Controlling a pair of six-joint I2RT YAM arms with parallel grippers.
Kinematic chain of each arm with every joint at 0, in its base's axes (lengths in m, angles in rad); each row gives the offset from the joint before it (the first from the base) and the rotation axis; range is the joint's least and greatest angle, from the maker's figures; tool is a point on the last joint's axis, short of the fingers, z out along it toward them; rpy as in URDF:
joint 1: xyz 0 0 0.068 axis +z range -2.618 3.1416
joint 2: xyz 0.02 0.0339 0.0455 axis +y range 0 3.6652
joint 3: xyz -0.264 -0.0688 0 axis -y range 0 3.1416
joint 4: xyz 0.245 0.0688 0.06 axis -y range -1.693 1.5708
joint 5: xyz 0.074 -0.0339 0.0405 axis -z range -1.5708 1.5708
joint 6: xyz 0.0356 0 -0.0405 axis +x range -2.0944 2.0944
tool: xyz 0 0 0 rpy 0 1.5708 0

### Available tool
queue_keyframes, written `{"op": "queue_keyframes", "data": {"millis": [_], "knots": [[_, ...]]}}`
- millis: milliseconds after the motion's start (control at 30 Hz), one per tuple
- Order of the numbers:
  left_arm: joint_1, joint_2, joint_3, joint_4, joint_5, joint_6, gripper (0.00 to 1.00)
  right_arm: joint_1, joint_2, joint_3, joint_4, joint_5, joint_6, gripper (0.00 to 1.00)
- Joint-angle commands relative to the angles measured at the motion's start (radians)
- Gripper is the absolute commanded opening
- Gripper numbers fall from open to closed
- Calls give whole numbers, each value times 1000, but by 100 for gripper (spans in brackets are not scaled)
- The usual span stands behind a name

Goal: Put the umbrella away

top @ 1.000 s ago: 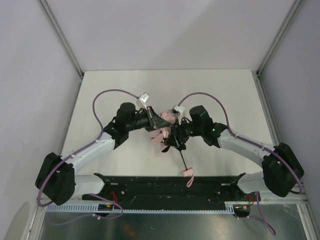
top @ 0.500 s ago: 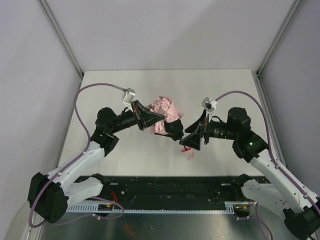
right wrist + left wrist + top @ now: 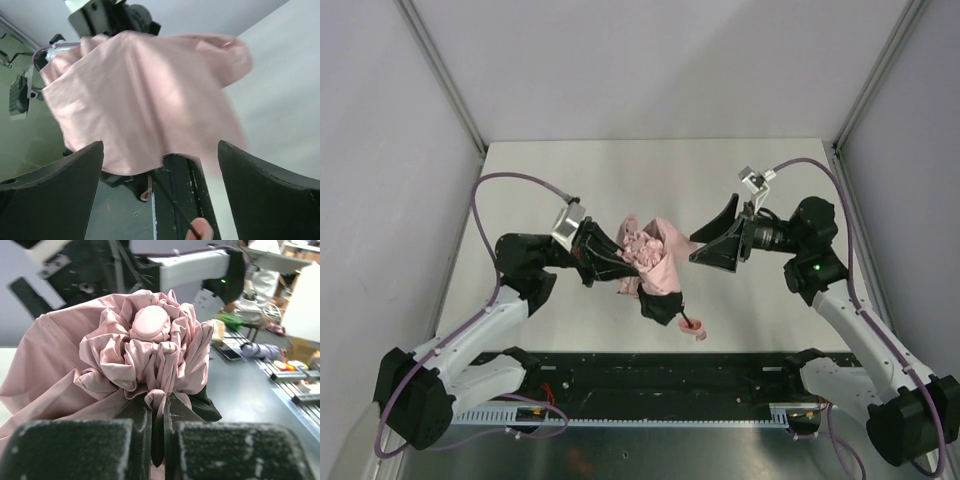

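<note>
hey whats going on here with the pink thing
Two robot arms are putting away a pale pink umbrella. The left gripper is shut on a pinch of the bunched fabric and holds the umbrella above the table, with its handle hanging toward the near edge. The right gripper is wide open and empty, facing the umbrella from the other side without touching it.

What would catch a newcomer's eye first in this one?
The crumpled pale pink umbrella over the middle of the table, its fabric pinched in the shut left hand. Just right of it the right hand gapes wide open, holding nothing. The small pink handle hangs toward the near edge.
</note>
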Motion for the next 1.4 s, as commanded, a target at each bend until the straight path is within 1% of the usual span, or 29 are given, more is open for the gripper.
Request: {"op": "queue_keyframes", "data": {"millis": [0,67,133,200,267,300,367,433,467,533,567,600,667,733,800,933,1033,1067,1200,1267,1367], "knots": [[-23,-36,49,178,135,-78,0,-91,-30,5,79,-61,23,99],[-26,-45,50,181,152,-83,0,-84,-45,7,89,-73,31,99],[-27,-50,51,186,153,-80,0,-10,-57,14,79,-57,7,99],[-30,-47,56,190,160,-78,0,48,-96,52,-100,50,-115,99],[-28,-43,62,192,159,-77,0,50,-144,104,-284,148,-219,99],[-27,-41,63,193,152,-76,0,43,-169,128,-355,176,-247,99],[-27,-38,64,192,135,-66,0,47,-210,163,-421,195,-259,98],[-26,-29,64,194,124,-55,0,72,-237,181,-447,205,-250,92],[-25,-23,68,193,121,-52,0,93,-245,186,-456,206,-246,86],[-24,-10,81,196,121,-54,0,152,-243,186,-443,211,-220,71],[-25,-6,86,201,121,-58,0,195,-231,179,-410,222,-204,60],[-27,-3,91,208,121,-62,0,240,-205,174,-383,236,-202,53],[-28,-3,97,221,122,-72,0,329,-149,171,-335,257,-220,46],[-29,-5,103,235,122,-87,0,361,-104,170,-315,271,-244,45],[-33,-13,105,257,120,-109,0,349,-66,168,-309,267,-257,46],[-47,-29,102,289,122,-147,0,306,-25,163,-249,192,-254,50],[-60,-32,104,312,118,-166,0,313,16,160,-182,106,-234,52],[-64,-29,107,323,116,-174,0,325,30,159,-167,81,-231,54],[-74,-22,112,359,107,-192,0,368,42,137,-115,-6,-209,81],[-75,-15,113,373,105,-198,0,382,29,103,-37,-28,-165,88],[-77,-6,114,389,102,-203,0,390,14,58,74,-64,-91,94]]}}
